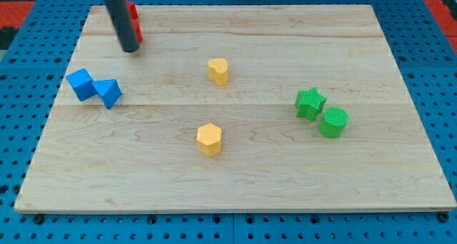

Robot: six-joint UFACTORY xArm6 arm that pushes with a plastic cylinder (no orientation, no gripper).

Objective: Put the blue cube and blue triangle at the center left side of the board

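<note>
- Nearest the camera, the yellow hexagon (pixel 209 139) sits low on the board (pixel 235 194), just left of centre.
- No jaws here: the arm ends in a plain dark rod, and my tip (pixel 130 50) rests on the wood near the board's top-left corner.
- Red blocks (pixel 134 23) lie right behind the rod at about 12 o'clock from my tip; they are partly hidden, so I cannot tell their shape or whether the rod touches them.
- At roughly 7 o'clock from my tip, near but apart, is the blue triangle (pixel 108 93).
- Touching its left side is the blue cube (pixel 81 83); both sit by the board's left edge, a bit above mid-height.
- At 4 o'clock from my tip, well apart, stands the yellow heart (pixel 218 70).
- Far off at 4 o'clock are the green star (pixel 310 103) and, just beside it at its 4 o'clock, the green cylinder (pixel 333 122).
</note>
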